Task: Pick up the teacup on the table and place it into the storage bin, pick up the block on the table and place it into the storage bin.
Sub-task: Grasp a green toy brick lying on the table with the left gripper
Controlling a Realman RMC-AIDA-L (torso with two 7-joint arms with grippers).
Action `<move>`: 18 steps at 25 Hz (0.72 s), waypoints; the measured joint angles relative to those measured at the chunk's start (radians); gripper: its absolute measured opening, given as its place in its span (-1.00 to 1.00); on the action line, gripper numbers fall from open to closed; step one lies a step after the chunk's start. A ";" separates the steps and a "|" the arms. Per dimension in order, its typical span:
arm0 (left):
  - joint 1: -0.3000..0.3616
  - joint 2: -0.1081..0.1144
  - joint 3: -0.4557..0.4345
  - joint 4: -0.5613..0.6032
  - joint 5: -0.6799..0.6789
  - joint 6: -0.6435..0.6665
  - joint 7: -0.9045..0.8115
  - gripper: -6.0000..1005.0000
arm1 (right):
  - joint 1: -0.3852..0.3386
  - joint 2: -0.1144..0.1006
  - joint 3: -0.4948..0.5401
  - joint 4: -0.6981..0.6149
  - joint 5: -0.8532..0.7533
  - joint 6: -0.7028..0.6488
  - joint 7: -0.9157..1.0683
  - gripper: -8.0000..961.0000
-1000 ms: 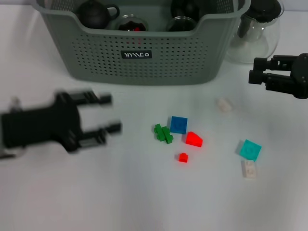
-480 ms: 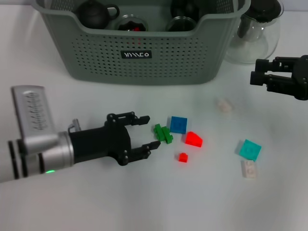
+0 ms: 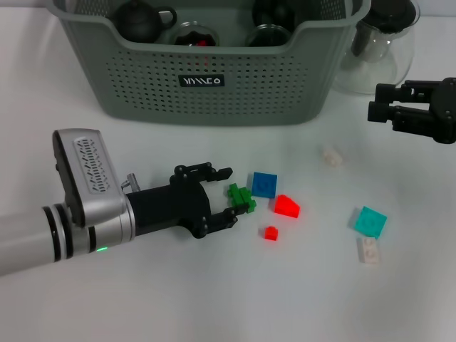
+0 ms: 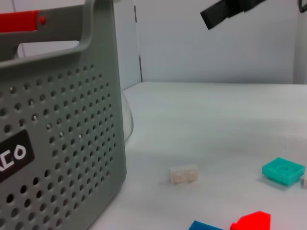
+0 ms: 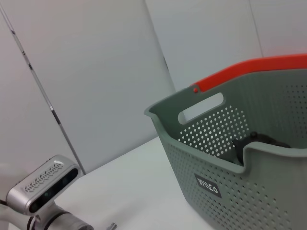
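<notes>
White table [image 3: 214, 299]; storage bin [image 3: 206, 78] at its far edge, dark teaware inside. Left gripper [image 3: 226, 196] low, fingers spread, tips at the green block [image 3: 241, 197]. Right gripper [image 3: 381, 112] parked beside the glass jug [image 3: 377, 50], fingers apart, empty.

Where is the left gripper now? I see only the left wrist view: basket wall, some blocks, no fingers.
Observer: The left gripper is low over the table, its open fingers at the green block.
Operator: Is the right arm near it?
Observer: No. The right gripper hangs far off, near the glass jug.
Operator: Is anything in the storage bin?
Observer: Yes. The storage bin holds a dark teapot and other dark tea ware.
</notes>
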 joint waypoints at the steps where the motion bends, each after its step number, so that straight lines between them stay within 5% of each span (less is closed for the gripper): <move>1: -0.002 0.000 0.000 -0.006 -0.003 -0.006 0.010 0.09 | 0.001 0.000 0.000 0.000 0.000 0.000 0.003 0.03; 18: -0.027 -0.001 0.000 -0.061 -0.015 -0.079 0.090 0.01 | 0.007 -0.002 -0.003 0.000 0.000 0.000 0.007 0.03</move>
